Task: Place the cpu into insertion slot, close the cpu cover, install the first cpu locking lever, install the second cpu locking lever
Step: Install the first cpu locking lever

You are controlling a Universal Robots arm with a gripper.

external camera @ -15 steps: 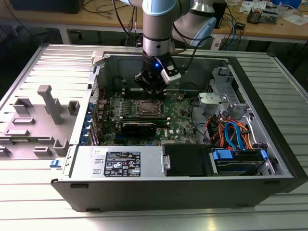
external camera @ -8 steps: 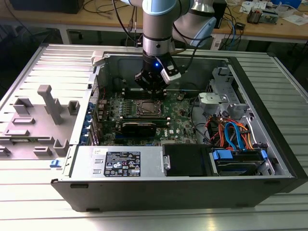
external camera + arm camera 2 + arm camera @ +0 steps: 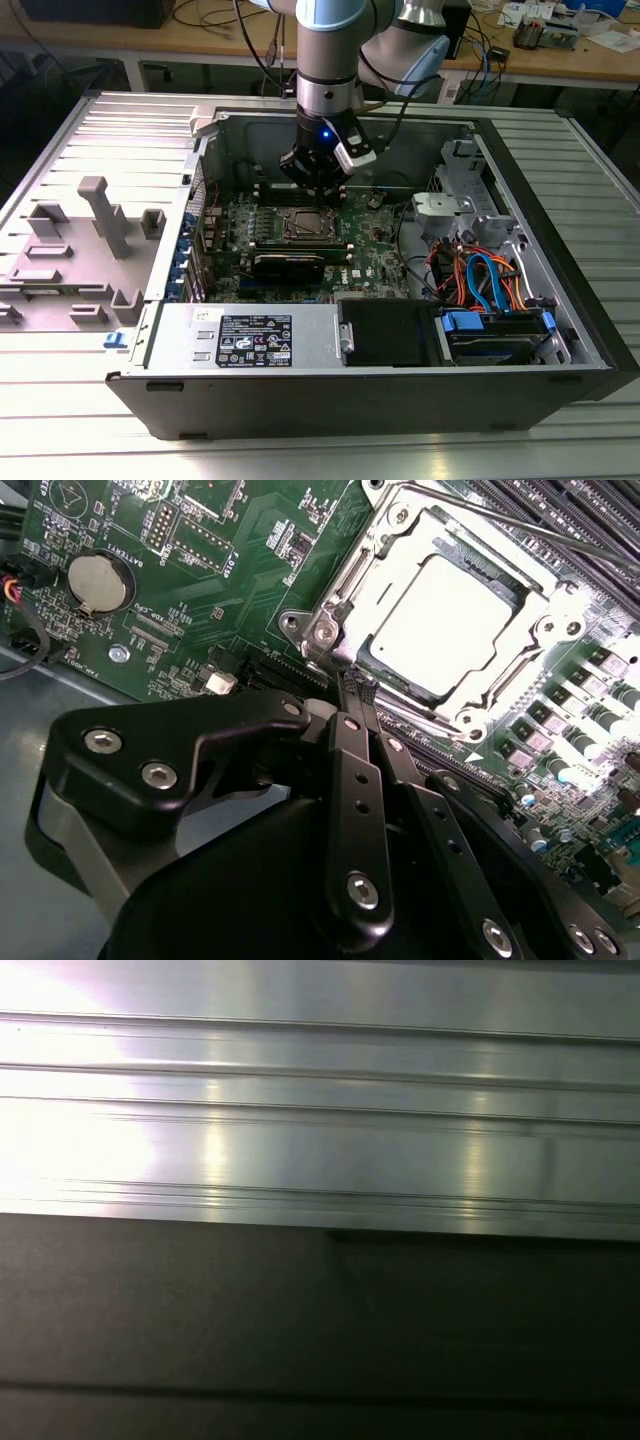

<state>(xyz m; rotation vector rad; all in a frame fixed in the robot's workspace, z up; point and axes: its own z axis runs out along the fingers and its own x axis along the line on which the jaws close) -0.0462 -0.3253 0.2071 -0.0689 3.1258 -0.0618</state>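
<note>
Cpu [image 3: 452, 627]: seated in the insertion slot [image 3: 545, 630] on the green board, cpu cover [image 3: 352, 580] down around it. Gripper [image 3: 352, 685]: clenched, empty; tips just beside the cover's near corner.

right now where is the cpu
The cpu sits in the insertion slot mid-motherboard, under the closed cpu cover, just beyond the gripper in the second wrist view.

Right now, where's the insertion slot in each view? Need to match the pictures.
Exterior view: the insertion slot sits mid-motherboard, directly under the gripper.
Second wrist view: the insertion slot is the silver-rimmed square just beyond the gripper, with the cpu inside.
Shared landmark: the gripper, its tips at the slot's edge in both.
</note>
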